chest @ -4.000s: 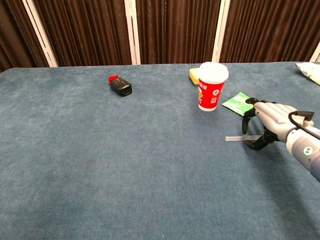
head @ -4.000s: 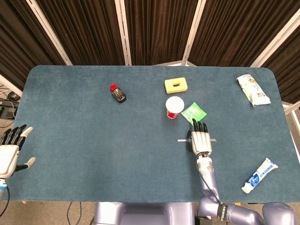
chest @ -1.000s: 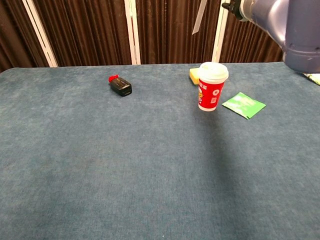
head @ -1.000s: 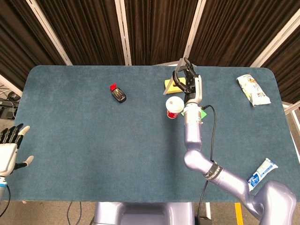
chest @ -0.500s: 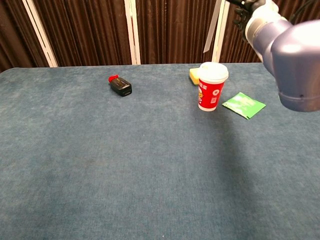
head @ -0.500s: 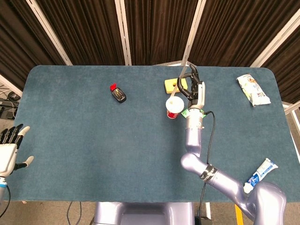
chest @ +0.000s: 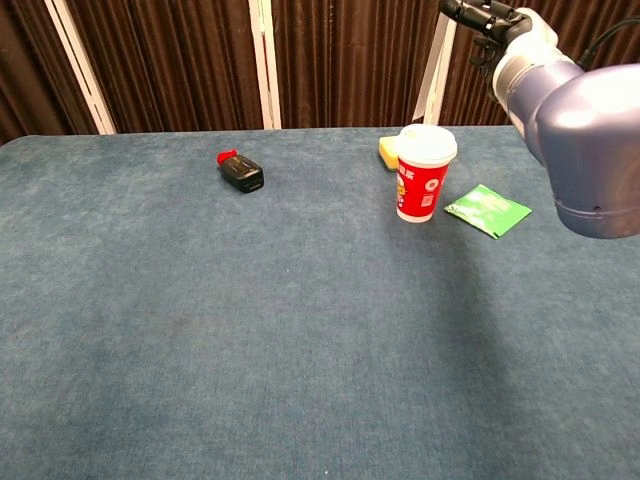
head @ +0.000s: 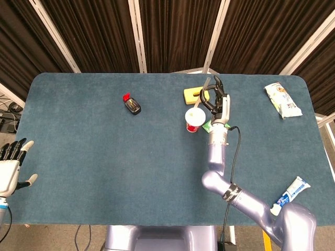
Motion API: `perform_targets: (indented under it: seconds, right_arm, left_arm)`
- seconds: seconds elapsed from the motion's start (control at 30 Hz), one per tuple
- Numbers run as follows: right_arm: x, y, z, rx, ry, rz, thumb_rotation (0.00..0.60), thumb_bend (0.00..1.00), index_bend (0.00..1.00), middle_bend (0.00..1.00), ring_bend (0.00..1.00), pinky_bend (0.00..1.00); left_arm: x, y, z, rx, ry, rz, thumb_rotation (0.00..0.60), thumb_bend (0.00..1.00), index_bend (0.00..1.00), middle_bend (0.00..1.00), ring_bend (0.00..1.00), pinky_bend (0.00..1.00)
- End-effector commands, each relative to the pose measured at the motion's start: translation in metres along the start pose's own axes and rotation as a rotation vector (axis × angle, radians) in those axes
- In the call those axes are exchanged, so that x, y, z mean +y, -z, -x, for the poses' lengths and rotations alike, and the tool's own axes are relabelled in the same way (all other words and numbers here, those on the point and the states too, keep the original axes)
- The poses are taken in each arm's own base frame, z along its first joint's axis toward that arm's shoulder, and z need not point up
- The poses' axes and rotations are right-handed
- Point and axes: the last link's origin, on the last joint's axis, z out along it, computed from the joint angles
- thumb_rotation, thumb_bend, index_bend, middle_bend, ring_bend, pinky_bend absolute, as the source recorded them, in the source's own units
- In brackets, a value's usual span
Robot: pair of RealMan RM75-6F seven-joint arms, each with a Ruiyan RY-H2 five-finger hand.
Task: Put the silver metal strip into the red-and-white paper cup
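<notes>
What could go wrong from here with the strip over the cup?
The right hand holds the metal strip tilted above the paper cup. Released at that slant, it may catch the rim and fall onto the table. The tall strip might also tip the light cup over.

Blue-teal worktop (head: 94,157); red-and-white paper cup (chest: 425,172); silver metal strip (chest: 434,77); green packet (chest: 487,211); yellow block (head: 192,94); black bottle (chest: 240,171) with red cap.

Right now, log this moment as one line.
right hand: holds silver metal strip above red-and-white paper cup | left hand: idle | strip not in cup
</notes>
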Motion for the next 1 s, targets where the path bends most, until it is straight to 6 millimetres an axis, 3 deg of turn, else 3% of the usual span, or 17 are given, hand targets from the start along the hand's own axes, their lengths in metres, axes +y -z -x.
perform_targets:
  seconds: [0.03,1.0]
  right_arm:
    - [0.003,0.0,0.0,0.001,-0.001,0.01,0.6,0.36,0.59,0.11,0.0,0.0]
    - [0.026,-0.001,-0.004,0.015,0.025,0.065,0.6,0.33,0.59,0.11,0.0,0.0]
  left_arm:
    - [0.0,0.0,0.0,0.0,0.002,-0.001,0.6,0.24,0.11,0.0,0.0,0.0]
    - [0.0,-0.001,0.0,-0.015,0.013,-0.008,0.6,0.24,0.12,0.0,0.0,0.0]
